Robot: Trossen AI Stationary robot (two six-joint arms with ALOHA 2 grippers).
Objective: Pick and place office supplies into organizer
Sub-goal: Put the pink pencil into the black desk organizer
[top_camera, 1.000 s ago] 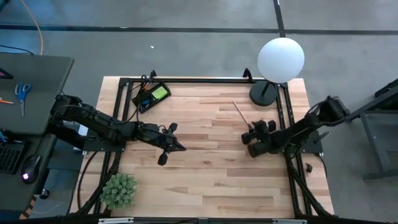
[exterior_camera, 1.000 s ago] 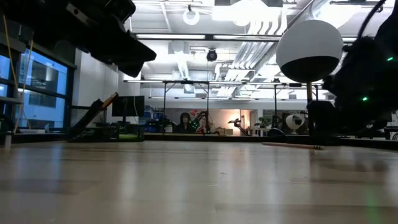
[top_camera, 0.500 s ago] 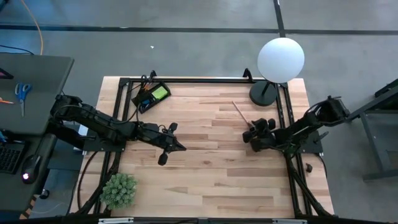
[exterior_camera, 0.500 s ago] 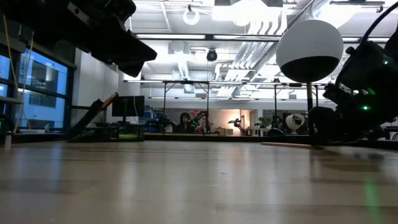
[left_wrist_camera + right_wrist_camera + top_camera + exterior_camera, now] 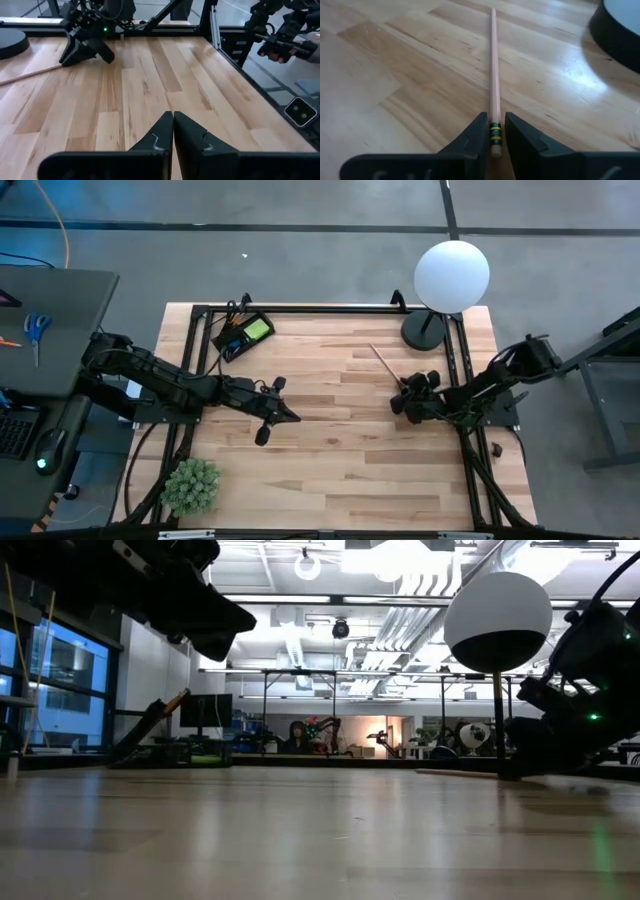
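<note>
High view: the wooden tabletop (image 5: 340,420) is seen inside a black frame, with a white globe lamp (image 5: 451,276) on its round black base (image 5: 424,331) at the far right corner and a green spiky plant (image 5: 190,485) at the near left corner. The organizer (image 5: 242,335) is set at the far left corner, apparently so that the middle of the tabletop is left free for both arms; a green pad and an orange item can be made out in it, though not which compartments they occupy.

The left gripper (image 5: 270,416) is held over the left-centre of the tabletop with its fingers (image 5: 160,137) pressed together on nothing, and is judged to be waiting.

The right gripper (image 5: 494,131) is lowered near the lamp base, its fingers (image 5: 472,134) set on either side of the eraser end of a wooden pencil (image 5: 493,65) that lies flat on the tabletop. The fingers are nearly together around the ferrule; a firm clamp cannot be confirmed. The end is probably taken so that the long shaft stays clear of the lamp base.

Low view: a lit workshop with ceiling lights and a person at a distant desk is seen beyond the tabletop.
</note>
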